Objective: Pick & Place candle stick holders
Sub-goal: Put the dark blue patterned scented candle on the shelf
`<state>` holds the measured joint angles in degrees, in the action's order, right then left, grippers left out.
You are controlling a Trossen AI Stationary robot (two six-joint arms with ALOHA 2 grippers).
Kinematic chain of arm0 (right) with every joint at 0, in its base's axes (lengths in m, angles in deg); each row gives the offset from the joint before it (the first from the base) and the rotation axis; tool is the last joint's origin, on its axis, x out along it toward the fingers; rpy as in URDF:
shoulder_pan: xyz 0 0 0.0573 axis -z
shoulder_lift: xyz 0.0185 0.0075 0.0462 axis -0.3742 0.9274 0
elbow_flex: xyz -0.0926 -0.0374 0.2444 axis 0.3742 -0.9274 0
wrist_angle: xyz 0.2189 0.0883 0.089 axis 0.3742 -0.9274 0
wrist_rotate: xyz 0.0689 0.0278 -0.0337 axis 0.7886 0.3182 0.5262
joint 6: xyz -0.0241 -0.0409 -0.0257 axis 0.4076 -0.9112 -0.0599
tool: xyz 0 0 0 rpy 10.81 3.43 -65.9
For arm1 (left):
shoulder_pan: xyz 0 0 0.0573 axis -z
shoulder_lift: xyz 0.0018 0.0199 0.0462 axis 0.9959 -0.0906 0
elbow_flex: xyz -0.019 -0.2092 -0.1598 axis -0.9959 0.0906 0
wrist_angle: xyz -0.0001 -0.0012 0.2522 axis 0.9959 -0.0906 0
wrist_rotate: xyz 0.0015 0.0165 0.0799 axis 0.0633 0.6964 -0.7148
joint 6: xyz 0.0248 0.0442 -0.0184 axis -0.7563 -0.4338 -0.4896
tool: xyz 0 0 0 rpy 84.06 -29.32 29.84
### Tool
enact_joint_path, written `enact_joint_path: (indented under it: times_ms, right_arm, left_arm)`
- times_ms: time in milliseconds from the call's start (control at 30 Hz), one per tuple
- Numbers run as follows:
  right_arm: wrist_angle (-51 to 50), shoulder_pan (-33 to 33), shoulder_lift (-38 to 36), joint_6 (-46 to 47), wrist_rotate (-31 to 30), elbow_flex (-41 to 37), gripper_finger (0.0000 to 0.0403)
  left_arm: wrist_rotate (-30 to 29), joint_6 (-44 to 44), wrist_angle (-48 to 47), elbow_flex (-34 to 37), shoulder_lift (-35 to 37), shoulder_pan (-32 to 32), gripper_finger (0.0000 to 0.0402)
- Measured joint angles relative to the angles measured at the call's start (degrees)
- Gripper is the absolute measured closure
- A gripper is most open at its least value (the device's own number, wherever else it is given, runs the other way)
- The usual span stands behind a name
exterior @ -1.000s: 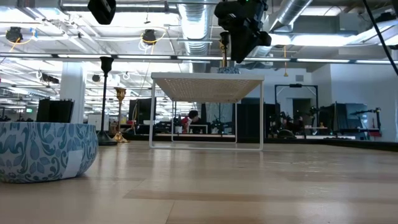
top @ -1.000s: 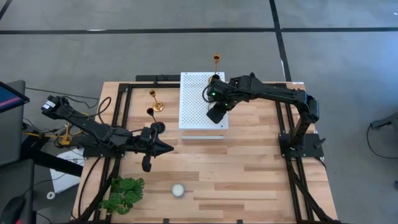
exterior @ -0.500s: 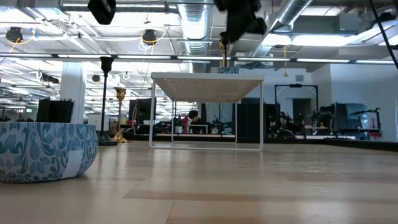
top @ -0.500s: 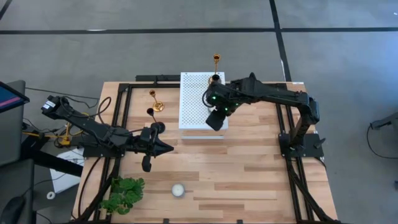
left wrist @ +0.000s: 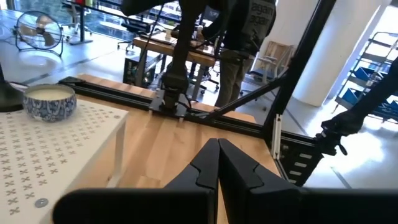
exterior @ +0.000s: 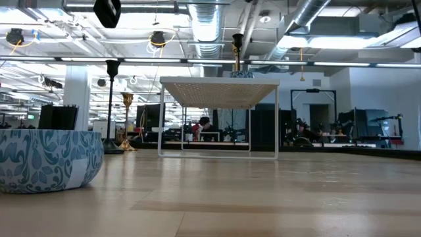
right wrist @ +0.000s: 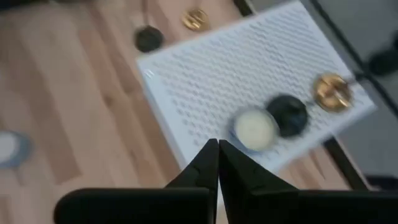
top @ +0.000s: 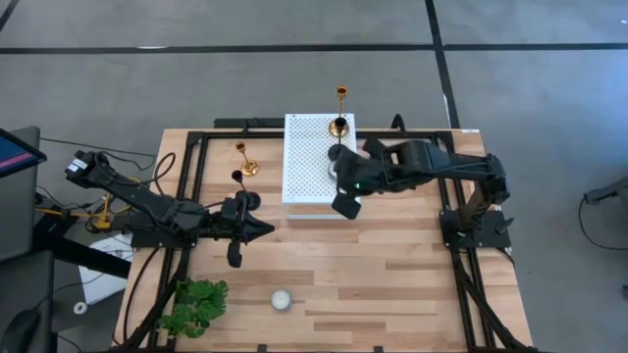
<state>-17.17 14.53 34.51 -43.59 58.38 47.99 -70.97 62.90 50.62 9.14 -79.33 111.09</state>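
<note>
The right gripper, which a second ago was hanging open over the black holder on the white perforated shelf, is now sitting closed and empty above the near part of the shelf, suggesting that this holder's placement is finished. That black holder is standing beside a gold holder at the shelf's far corner, clear of the gripper, with a small candle nearer. Two holders, gold and black, are waiting on the table near the left gripper, also closed.
</note>
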Motion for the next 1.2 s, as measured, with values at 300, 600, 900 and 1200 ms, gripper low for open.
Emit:
enact_joint_path:
  times_ms: [300,600,900,1200]
  right_arm:
    - [-3.6,-4.8,0.0,6.7,-2.9,-3.8,0.0403]
    - [-5.0,-5.7,-1.6,13.1,-4.2,-12.9,0.0403]
    - [3.4,-8.9,-17.2,19.1,-10.3,-29.1,0.0403]
    - [45.7,-6.5,-36.2,6.3,-8.8,-60.8,0.0403]
  left_arm:
    - [-4.3,-3.2,0.0,0.0,-1.0,-0.7,0.0396]
    - [2.8,-2.5,0.1,0.0,-5.5,-6.4,0.0396]
    - [5.8,-2.4,0.4,0.0,-5.4,-10.7,0.0396]
    - [10.6,-2.8,0.9,0.0,-6.9,-18.1,0.0396]
